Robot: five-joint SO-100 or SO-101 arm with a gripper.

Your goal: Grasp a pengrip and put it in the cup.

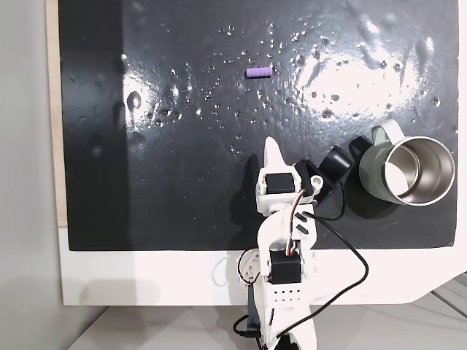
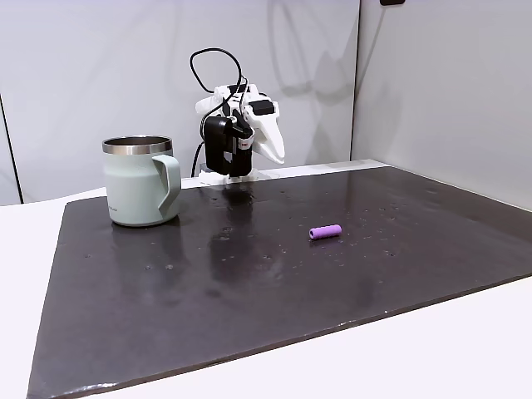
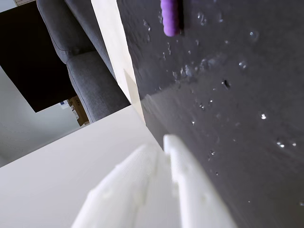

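The fingers were clenched together, empty, well apart from the pengrip lying on the mat; the cup stood upright.

- Arm: white, folded, lower centre of a fixed view; back centre in the other.
- Gripper: white fingers pressed together, empty, tip pointing up-frame.
- Wrist view: fingers meet at lower centre.
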